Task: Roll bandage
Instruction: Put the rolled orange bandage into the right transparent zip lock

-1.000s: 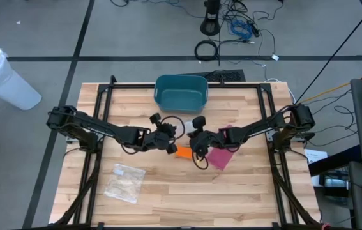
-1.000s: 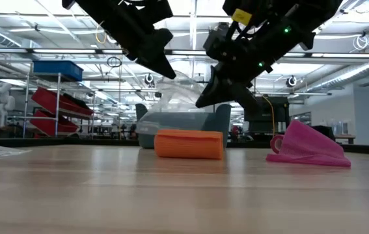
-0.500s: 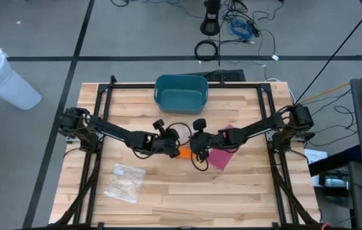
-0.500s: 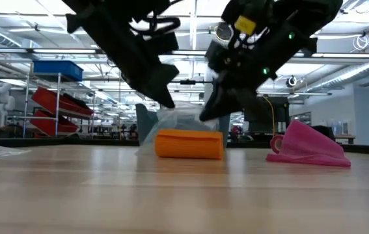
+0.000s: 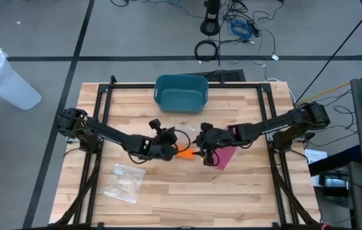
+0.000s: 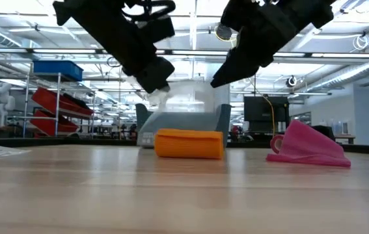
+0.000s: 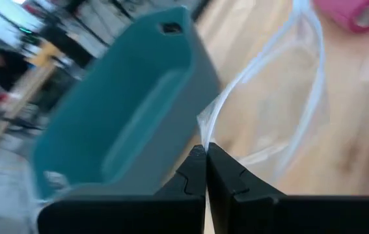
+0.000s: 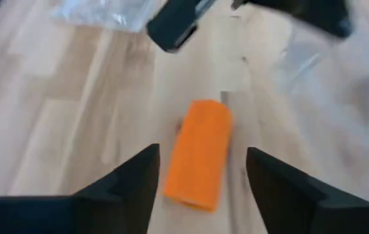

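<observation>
An orange rolled bandage [image 5: 186,152] [image 6: 189,143] lies on its side on the wooden table. A pink bandage [image 5: 223,157] [image 6: 308,146] lies loosely heaped to its right. My left gripper [image 5: 168,151] [image 7: 205,151] is just left of the orange roll and shut on a clear plastic bag [image 6: 185,99] [image 7: 282,97]. My right gripper [image 5: 205,153] [image 8: 202,153] hovers open above the orange roll [image 8: 204,130]. Its fingers stand on either side of the roll and touch nothing. My left gripper pinches an edge of the clear plastic bag [image 7: 204,130] between its two fingertips [image 7: 194,162]. The fingers slant down from the table's left side. The bag is lifted and opens out ahead of the fingers, above the orange roll. Whether its lower part touches the table, I cannot tell.
A teal bin [image 5: 181,92] [image 7: 125,110] stands at the table's far middle, behind the grippers. A second clear bag [image 5: 124,182] lies flat toward the near left. Bare wood stretches along the near edge [image 5: 232,198].
My right gripper has opened, risen and rolled, drawing back a little toward the table's right; the clear bag now hangs from my left gripper alone. My left gripper has sunk slightly with the bag. The orange roll has stayed in place.
</observation>
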